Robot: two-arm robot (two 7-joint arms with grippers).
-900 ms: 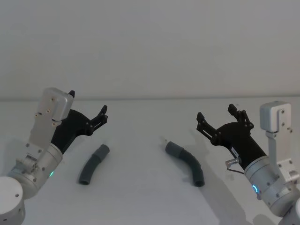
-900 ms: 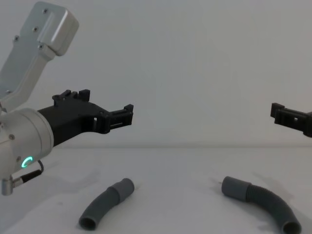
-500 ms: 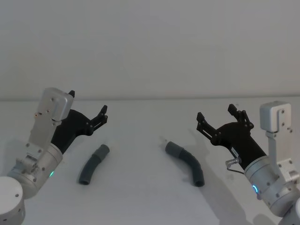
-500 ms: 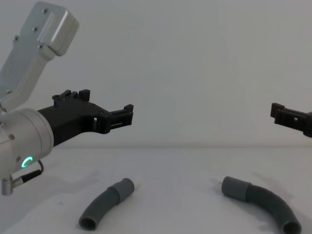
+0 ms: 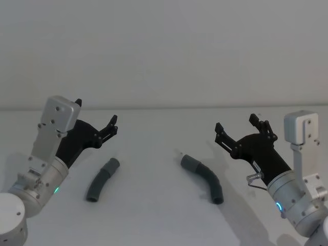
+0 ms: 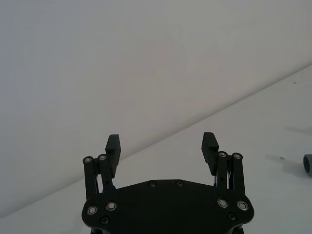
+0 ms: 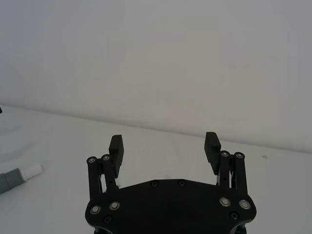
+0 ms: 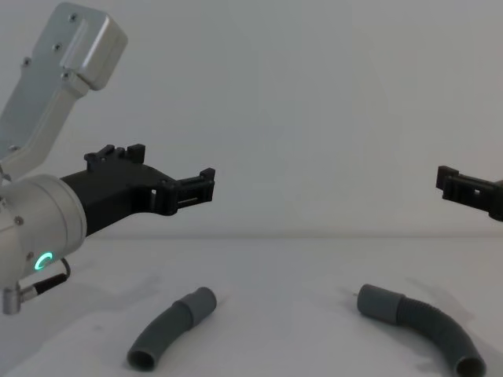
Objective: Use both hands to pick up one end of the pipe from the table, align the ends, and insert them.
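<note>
Two dark-grey ribbed pieces of the pipe lie on the white table [image 5: 154, 220]. The shorter piece [image 5: 102, 179] [image 8: 169, 328] is on the left, the longer curved piece [image 5: 205, 178] [image 8: 424, 326] on the right, with a gap between them. My left gripper [image 5: 96, 114] [image 8: 173, 166] [image 6: 162, 144] hovers open above and behind the shorter piece, holding nothing. My right gripper [image 5: 237, 124] [image 7: 164, 144] hovers open to the right of the longer piece, also holding nothing. One of the ends, a grey cuff with a pale tip [image 7: 30, 171], shows in the right wrist view. Another cuff [image 6: 308, 165] shows in the left wrist view.
A pale grey wall [image 5: 164, 51] rises behind the table's far edge. Bare white surface lies between and in front of the two pipe pieces.
</note>
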